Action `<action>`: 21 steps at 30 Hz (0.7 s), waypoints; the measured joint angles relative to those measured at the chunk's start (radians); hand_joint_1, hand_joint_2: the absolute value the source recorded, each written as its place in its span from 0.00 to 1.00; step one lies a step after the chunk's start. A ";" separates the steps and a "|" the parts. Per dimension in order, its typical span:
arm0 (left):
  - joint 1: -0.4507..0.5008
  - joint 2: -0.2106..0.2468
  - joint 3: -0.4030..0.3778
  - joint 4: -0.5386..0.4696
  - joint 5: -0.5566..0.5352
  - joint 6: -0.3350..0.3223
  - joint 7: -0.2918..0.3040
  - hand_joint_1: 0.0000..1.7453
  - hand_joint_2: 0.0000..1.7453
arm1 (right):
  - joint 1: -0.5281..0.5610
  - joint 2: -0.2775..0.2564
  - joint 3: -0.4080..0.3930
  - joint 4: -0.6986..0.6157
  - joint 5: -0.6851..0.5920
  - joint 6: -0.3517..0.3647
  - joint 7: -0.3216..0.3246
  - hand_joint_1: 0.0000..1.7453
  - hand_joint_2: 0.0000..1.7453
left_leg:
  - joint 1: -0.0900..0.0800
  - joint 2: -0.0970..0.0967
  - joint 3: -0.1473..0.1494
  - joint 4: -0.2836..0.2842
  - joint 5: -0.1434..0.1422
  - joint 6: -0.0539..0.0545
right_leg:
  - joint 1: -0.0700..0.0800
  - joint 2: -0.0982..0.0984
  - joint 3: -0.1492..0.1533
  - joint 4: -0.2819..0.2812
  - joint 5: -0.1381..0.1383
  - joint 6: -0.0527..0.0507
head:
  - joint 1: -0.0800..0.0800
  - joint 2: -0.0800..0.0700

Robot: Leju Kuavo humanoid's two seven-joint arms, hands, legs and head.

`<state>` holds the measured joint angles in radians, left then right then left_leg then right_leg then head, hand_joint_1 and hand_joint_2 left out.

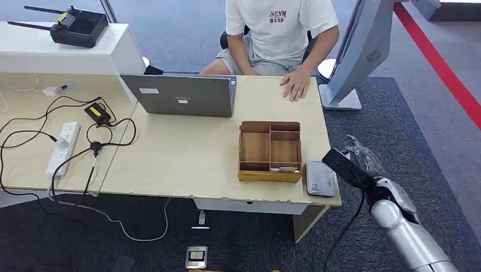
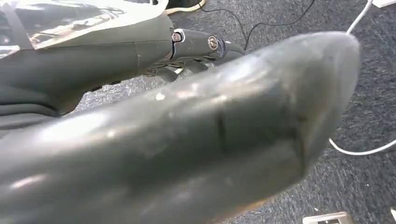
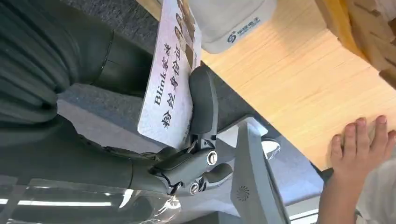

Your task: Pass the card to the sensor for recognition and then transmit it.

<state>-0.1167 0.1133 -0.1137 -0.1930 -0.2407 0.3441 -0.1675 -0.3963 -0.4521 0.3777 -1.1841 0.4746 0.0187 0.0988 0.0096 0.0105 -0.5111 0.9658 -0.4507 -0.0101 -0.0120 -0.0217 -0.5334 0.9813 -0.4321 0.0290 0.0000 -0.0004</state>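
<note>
My right hand [image 1: 350, 165] hovers just off the table's front right corner, next to the grey-white sensor [image 1: 319, 178] lying there. In the right wrist view the thumb and fingers [image 3: 201, 105] pinch a white card [image 3: 169, 81] printed with "Blink" and a photo. The card's far end reaches the edge of the sensor [image 3: 229, 21], apparently a little above it. My left hand [image 2: 196, 140] hangs over the carpet with nothing in it, its thick thumb across the picture and its dark fingers [image 2: 198, 45] stretched out behind.
A wooden compartment box [image 1: 269, 150] stands left of the sensor. A person sits across the table with one hand [image 1: 296, 88] flat on it. A laptop [image 1: 181, 95], a white stand [image 1: 354, 62] at the right, and cables with a power strip [image 1: 63, 144] are on or by the table.
</note>
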 joint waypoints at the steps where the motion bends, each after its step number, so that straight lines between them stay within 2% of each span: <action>1: 0.000 0.000 0.000 0.000 0.000 0.000 0.000 0.00 0.00 | 0.000 0.000 -0.003 0.003 0.001 -0.006 -0.001 1.00 1.00 | 0.000 0.000 0.000 0.000 0.000 0.000 | 0.000 0.000 0.000 0.000 0.000 0.000 | 0.000 0.000; 6: 0.000 0.002 0.000 0.000 -0.009 -0.003 0.005 0.00 0.00 | -0.008 0.000 -0.018 0.031 0.019 -0.026 -0.013 1.00 1.00 | 0.000 0.000 0.000 0.000 0.000 0.000 | 0.000 0.000 0.000 0.000 0.000 0.000 | 0.000 0.000; 21: -0.001 0.003 0.000 0.000 -0.011 -0.011 0.010 0.00 0.00 | -0.066 0.035 -0.008 0.160 0.055 -0.010 -0.075 1.00 1.00 | 0.000 0.000 -0.001 0.000 0.001 0.000 | 0.000 0.000 0.000 0.000 0.000 0.000 | 0.000 0.000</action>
<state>-0.1178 0.1160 -0.1141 -0.1930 -0.2518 0.3330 -0.1572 -0.4627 -0.4173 0.3693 -1.0239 0.5291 0.0092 0.0240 0.0097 0.0105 -0.5118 0.9656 -0.4501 -0.0103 -0.0119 -0.0217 -0.5335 0.9815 -0.4320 0.0288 0.0000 -0.0004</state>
